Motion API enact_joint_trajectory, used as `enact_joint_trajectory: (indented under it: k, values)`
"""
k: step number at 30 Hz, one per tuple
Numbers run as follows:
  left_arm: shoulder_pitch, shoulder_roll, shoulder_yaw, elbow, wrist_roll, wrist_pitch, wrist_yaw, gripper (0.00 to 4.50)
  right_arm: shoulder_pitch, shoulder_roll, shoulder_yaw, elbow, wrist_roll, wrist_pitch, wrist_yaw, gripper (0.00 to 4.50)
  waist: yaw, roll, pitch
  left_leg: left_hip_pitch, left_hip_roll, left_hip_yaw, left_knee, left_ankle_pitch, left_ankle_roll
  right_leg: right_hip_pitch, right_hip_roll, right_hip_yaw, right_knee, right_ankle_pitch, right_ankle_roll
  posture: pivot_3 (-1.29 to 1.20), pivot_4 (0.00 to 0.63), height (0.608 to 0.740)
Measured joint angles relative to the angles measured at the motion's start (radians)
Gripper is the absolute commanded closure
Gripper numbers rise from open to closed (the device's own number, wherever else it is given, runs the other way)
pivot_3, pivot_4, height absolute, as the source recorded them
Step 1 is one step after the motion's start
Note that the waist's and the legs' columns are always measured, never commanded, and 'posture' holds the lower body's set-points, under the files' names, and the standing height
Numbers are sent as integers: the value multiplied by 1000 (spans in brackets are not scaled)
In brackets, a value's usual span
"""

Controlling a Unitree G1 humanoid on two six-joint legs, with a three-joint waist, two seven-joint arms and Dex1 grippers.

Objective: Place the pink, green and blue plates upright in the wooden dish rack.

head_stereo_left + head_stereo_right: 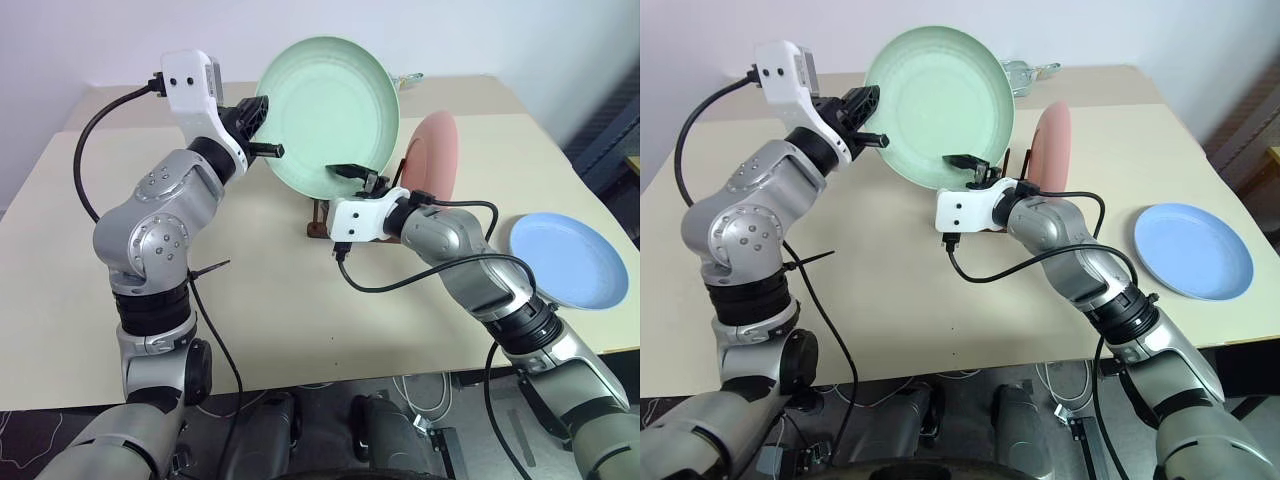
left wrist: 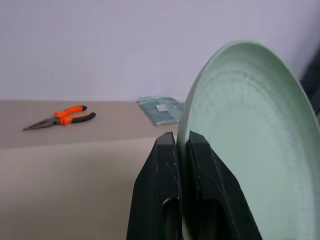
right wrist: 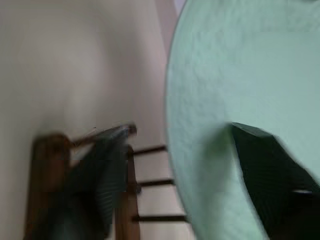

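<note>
My left gripper [image 1: 262,128] pinches the round mint-green plastic plate [image 1: 328,112], upper centre, above the dark wooden peg rack [image 3: 127,190]. My right gripper [image 3: 175,165], fingers apart, straddles its lower rim (no grip). Closing unevenly could twist it loose.

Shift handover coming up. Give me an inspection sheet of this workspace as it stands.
Surface: beige table, bare near the front edge.
Job's things: green plate held upright in the air; pink plate standing in the wooden rack; blue plate lying flat at the table's right side.
Clutter: orange-handled pliers and a greenish packet at the far edge.
Grippers: left tool shut on the green plate's rim; right tool open, its fingers either side of the plate's lower rim.
Cables: black cables looped along both arms.
Surroundings: pale wall behind.
</note>
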Motion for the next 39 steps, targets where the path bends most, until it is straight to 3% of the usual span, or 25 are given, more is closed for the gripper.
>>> enact_joint_trajectory:
  k: [1, 3, 5, 8, 11, 14, 18, 23, 27, 33, 37, 39]
  values:
    - [3, 0, 1, -1, 0, 2, 4, 4500, 0, 0, 0, 2, -12, -8, -1, 3550, 0, 0, 0, 0, 0, 0, 0, 0, 0, 0, 0, 0, 0, 0, 0, 0, 150, 719]
    - [13, -1, 24, -3, -6, 6, 6, 3812, 5, 0, -8, 3, -33, -28, -8, 4484, 0, 0, 0, 0, 0, 0, 0, 0, 0, 0, 0, 0, 1, 0, 0, 0, 150, 719]
    - [15, -22, 54, -4, -31, 3, 3, 3051, 6, 3, -11, 3, -51, -44, -13, 4500, 1, 0, 0, 0, 0, 0, 0, 0, 0, 0, 0, 0, 1, 0, 0, 0, 150, 719]
    - [13, -47, 79, -14, -63, -36, 0, 1507, 14, 4, -29, 18, -67, -47, -25, 4500, 4, -1, 0, 0, -1, 0, 1, 0, 0, 0, 0, 0, 1, 0, 0, 0, 150, 719]
    - [-8, -42, 123, 10, -25, -164, 30, 1507, 68, 50, -105, 0, -25, -42, -54, 4500, 3, -1, 1, 0, 0, 0, 0, 0, -1, 0, 0, 0, 1, 0, 0, 0, 150, 719]
    - [46, 42, 143, 84, 87, -304, 39, 1507, 139, 143, -226, -86, 119, 4, -65, 4500, -6, 0, 0, 3, 0, 0, -3, 1, -2, 0, 1, 1, 3, 0, 0, 0, 150, 719]
    - [338, 222, -36, 144, 291, -516, -170, 1507, 219, 321, -448, -294, 491, 255, -58, 4500, -8, 1, 1, 3, 0, -1, -5, -1, 1, -2, -1, 2, 5, 0, -1, 0, 150, 719]
    - [493, 214, -207, 118, 295, -627, -420, 1507, 245, 435, -569, -427, 847, 573, -99, 4500, 1, 2, 1, 2, 1, -3, -4, -4, 2, -2, -3, 1, -2, 0, -8, 0, 150, 719]
    - [514, 200, -225, 83, 283, -643, -483, 1507, 245, 435, -616, -445, 943, 672, -153, 4500, 0, 3, 1, 2, 1, -3, -9, -4, 1, -2, -3, 1, -2, 0, -9, 0, 150, 719]
    - [519, 174, -241, 61, 273, -634, -520, 1507, 246, 424, -617, -427, 962, 714, -223, 4500, -1, 4, 1, 2, 1, -3, -14, 0, 2, -5, -2, 1, -1, 0, -8, 0, 150, 719]
    - [520, 171, -241, 52, 272, -631, -523, 1430, 245, 420, -627, -383, 1002, 777, -246, 2953, 0, 4, 1, 2, 1, -3, -13, 0, 2, -5, -2, 1, -1, -1, -9, 0, 150, 719]
    - [521, 171, -241, 51, 272, -630, -523, 1430, 240, 412, -632, -368, 1009, 788, -255, 1885, 0, 4, 1, 2, 1, -3, -13, 0, 2, -5, -2, 1, -1, -1, -9, 0, 150, 719]
